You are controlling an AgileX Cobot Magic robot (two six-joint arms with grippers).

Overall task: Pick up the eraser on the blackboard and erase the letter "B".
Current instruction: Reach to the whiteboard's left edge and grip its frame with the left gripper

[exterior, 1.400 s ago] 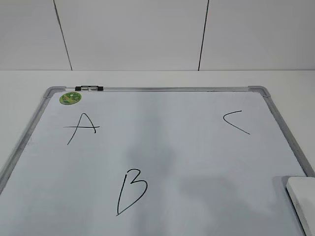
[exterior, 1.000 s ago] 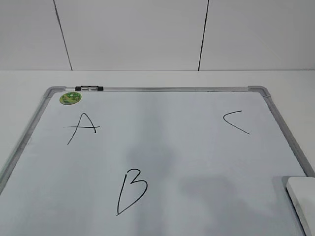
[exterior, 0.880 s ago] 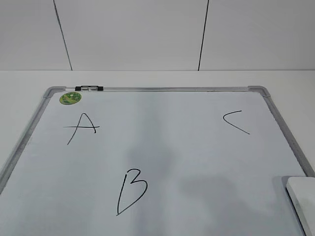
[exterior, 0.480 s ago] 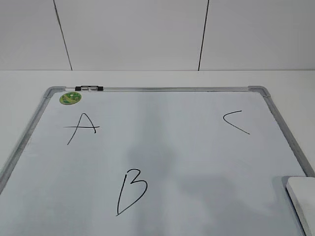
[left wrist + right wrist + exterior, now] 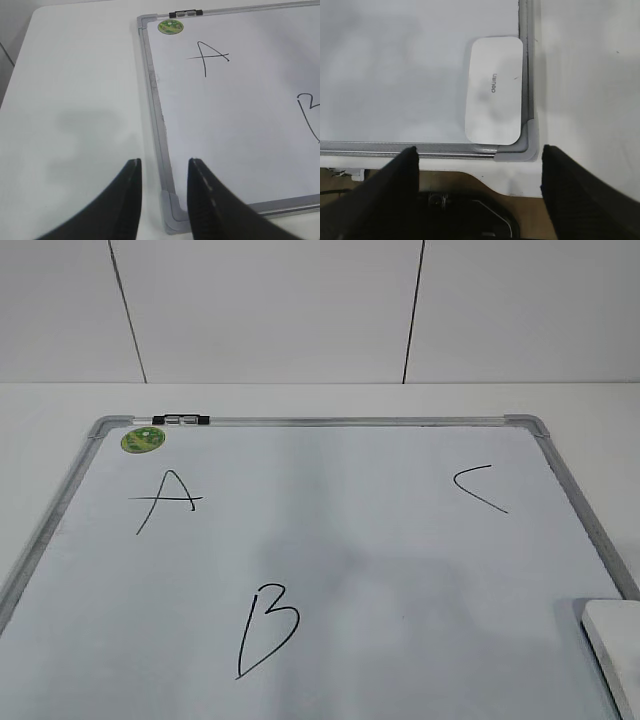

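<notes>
The blackboard (image 5: pixel 330 421) is a white board with a grey frame, lying flat on the table. The letter "B" (image 5: pixel 266 628) is drawn in black near its front middle; part of it shows in the left wrist view (image 5: pixel 309 114). The white eraser (image 5: pixel 494 89) lies in the board's near right corner; its edge shows in the exterior view (image 5: pixel 615 645). My right gripper (image 5: pixel 479 150) is open wide, held above the table edge just short of the eraser. My left gripper (image 5: pixel 164 162) is open and empty above the board's near left corner.
A black "A" (image 5: pixel 166 498) and a black "C" (image 5: pixel 480 488) are on the board. A green sticker (image 5: pixel 143 440) and a black marker clip (image 5: pixel 181 420) sit at the far left corner. The table edge (image 5: pixel 485 175) and dark machinery lie below the right gripper.
The right-hand shadow on the board shifts slightly toward the back; the board, letters and eraser have not moved.
</notes>
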